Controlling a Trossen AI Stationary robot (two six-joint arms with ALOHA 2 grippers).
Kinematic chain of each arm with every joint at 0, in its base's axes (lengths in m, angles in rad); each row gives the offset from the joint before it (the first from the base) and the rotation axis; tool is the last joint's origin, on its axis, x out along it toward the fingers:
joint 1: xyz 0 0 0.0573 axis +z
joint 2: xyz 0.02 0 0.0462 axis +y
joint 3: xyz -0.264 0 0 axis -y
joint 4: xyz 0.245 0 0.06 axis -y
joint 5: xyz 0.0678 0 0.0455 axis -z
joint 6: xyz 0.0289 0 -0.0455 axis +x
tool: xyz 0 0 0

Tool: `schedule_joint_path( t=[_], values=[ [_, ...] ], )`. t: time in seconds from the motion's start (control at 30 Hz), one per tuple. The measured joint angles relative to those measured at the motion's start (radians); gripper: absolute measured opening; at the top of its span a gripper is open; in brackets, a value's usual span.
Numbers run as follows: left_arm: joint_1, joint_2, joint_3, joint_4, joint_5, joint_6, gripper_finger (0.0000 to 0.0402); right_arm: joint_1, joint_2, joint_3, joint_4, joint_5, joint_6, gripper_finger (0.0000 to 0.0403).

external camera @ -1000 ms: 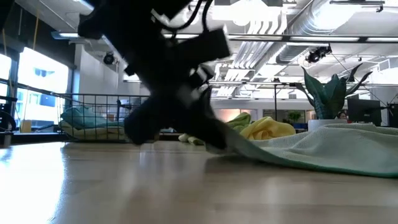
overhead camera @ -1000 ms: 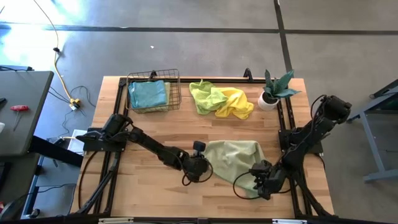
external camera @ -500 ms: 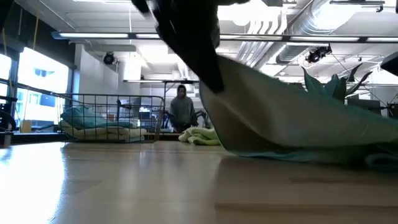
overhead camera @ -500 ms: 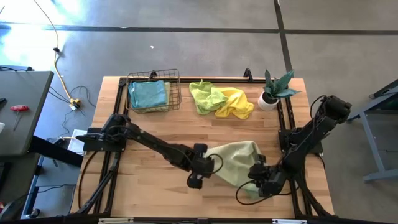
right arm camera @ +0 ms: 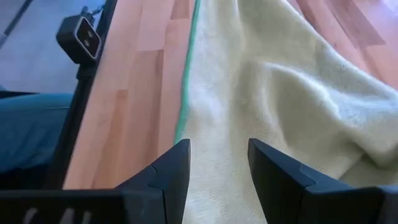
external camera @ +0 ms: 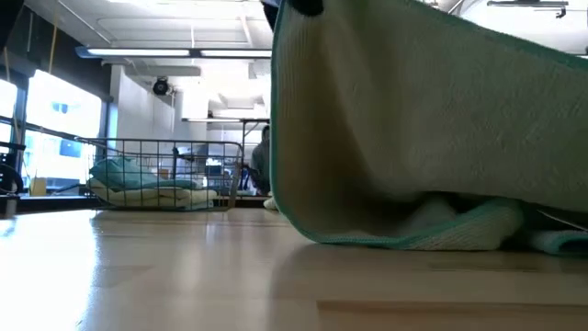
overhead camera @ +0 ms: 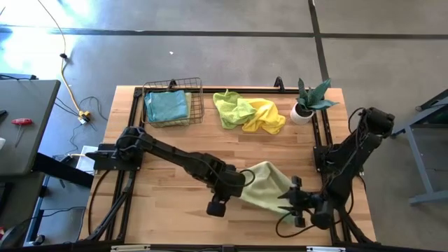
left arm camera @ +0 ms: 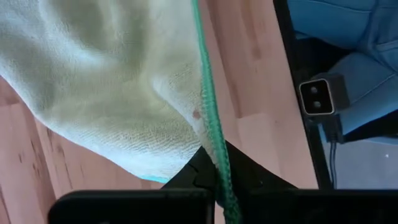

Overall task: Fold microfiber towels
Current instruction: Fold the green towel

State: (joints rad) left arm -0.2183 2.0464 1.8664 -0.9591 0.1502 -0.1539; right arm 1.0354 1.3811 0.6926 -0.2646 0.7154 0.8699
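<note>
Left pincer (overhead camera: 241,183) is clenched on the green-hemmed edge of the pale green towel (overhead camera: 269,190), lifting it off the counter (overhead camera: 168,150). Right pincer (overhead camera: 290,203) stands released over the towel's near corner.

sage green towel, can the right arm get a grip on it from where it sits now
Probably yes. The right gripper is open with the sage green towel spread just ahead of its fingers, nothing between them. The left gripper is shut on the towel's teal-stitched edge and lifts that side.
</note>
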Motion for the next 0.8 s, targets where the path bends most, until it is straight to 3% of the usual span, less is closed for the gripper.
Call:
schedule_joint_path(
  t=[0.3,0.53,0.8],
  values=[
    [0.045,0.0,0.071,-0.071,0.107,0.0,0.0,0.068,0.087,0.0,0.085,0.016,0.123,0.0153],
    [0.081,0.0,0.075,-0.076,0.191,-0.003,0.0,0.073,0.182,0.0,0.135,-0.005,0.132,0.0153],
    [0.125,0.0,0.075,-0.107,0.241,-0.026,0.0,0.073,0.19,0.0,0.12,-0.041,0.204,0.0153]
  ],
)
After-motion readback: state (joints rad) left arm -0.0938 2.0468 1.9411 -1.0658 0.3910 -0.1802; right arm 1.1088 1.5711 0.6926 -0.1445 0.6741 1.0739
